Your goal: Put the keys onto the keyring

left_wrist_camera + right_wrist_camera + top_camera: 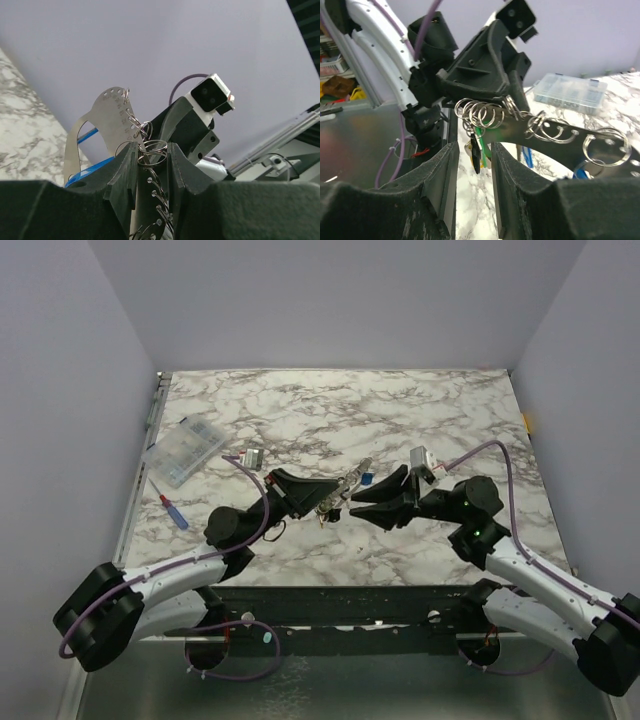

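Steadiness counts: left claw (151,152) clamping the ringed plate (107,117), the slightly parted right claw (474,148) should pinch the dangling keys (476,156) squarely.

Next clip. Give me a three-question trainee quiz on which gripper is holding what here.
1. True or false: the right gripper is clamped on the perforated metal strip.
2. Which one pinches that strip? A) the left gripper B) the right gripper C) neither
3. Fill in: in the top view, the clear compartment box lies nearer the ___ arm.
Key: 1 false, it stands open beside the strip; 2 A; 3 left.
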